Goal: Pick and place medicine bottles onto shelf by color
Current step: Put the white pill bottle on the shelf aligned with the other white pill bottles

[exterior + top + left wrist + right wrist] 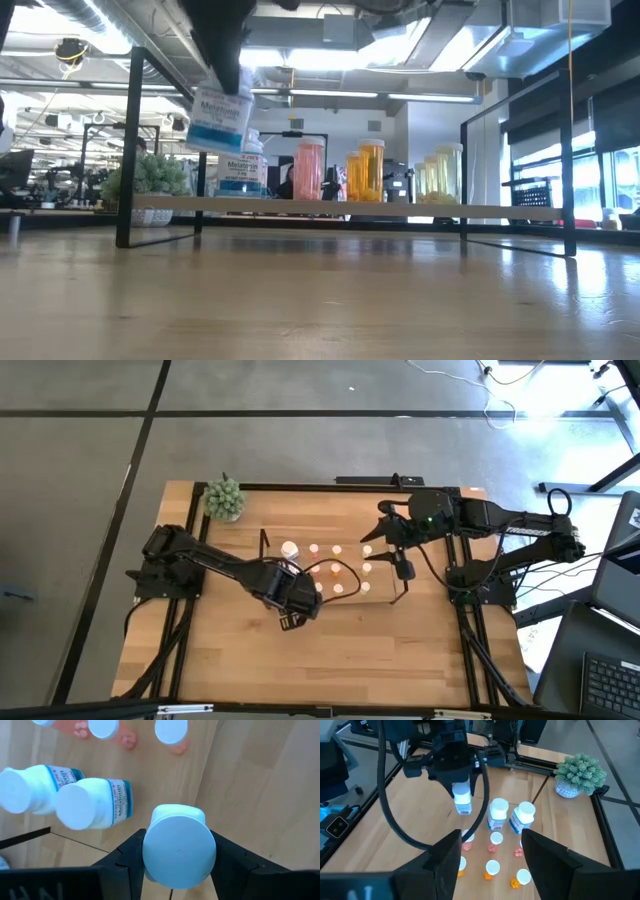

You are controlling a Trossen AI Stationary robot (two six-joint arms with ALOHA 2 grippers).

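My left gripper (pixel 288 598) is shut on a white medicine bottle with a blue label (pixel 222 118), held in the air above the left end of the shelf (pixel 350 207). Two more white bottles (pixel 92 802) (pixel 30 787) stand on the shelf's wooden base, just beside and below the held bottle. Pink (pixel 308 168), orange (pixel 365 170) and cream (pixel 440 172) bottles stand upright further along the shelf. My right gripper (pixel 490 865) is open and empty above the shelf's right end (pixel 400 592). My left gripper pinches the white bottle's top end, at the cap (pixel 179 852), between its two fingers (pixel 127 862), one on each side. The fingers come from above, pointing down. The bottle (pixel 462 802) hangs below them, nearly upright and slightly tilted, clear of the shelf.
A green potted plant (pixel 224 499) stands at the table's far left corner. The shelf's black wire end loops (pixel 128 150) rise at both ends. The black table frame (pixel 470 630) runs along the edges. Bare wood lies near the table's front edge (pixel 330 670).
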